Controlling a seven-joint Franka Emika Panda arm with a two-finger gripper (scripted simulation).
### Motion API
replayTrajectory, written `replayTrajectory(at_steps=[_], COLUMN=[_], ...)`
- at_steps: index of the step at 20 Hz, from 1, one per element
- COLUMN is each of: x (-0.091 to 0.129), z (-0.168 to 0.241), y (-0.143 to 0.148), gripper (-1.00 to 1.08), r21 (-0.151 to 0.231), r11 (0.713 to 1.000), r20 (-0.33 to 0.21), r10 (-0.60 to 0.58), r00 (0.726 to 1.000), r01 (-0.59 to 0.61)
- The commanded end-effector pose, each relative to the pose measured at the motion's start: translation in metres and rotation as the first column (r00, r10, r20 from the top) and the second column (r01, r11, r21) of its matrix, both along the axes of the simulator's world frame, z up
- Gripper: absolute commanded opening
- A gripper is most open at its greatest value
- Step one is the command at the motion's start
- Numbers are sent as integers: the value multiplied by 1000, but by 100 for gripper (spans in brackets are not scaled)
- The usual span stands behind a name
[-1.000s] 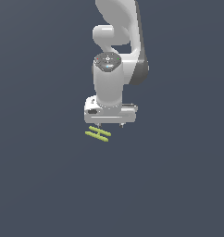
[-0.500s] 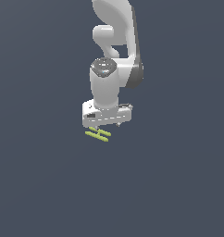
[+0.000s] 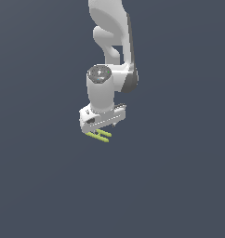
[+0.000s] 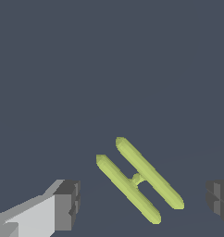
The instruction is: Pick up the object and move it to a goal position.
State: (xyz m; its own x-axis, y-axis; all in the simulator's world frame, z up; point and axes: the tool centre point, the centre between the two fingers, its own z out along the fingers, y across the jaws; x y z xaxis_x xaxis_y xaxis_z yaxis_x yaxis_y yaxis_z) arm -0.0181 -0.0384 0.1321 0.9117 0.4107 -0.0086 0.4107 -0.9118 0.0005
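The object (image 3: 100, 135) is a small lime yellow-green H-shaped piece, two thin rods joined by a short crossbar, lying flat on the dark grey floor. In the exterior view the white gripper (image 3: 102, 124) hangs just above it and hides part of it. The wrist view shows the object (image 4: 139, 179) lying diagonally between the two dark fingertips (image 4: 67, 204), with wide gaps on both sides. The gripper (image 4: 144, 201) is open and touches nothing.
The white arm (image 3: 110, 56) rises from the gripper toward the top of the exterior view. A plain dark grey floor (image 3: 179, 176) fills the surroundings.
The gripper has come down closer to the object and shifted slightly toward the exterior view's left. The object has not moved.
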Motion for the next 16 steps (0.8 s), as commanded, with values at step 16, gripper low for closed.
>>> replayTrajectory(at_steps=[16], x=[-21], z=[-42], y=[-27], gripper=[100], r21=[0], r11=[903], r20=[0], r10=[429], r00=[903], r01=[-429])
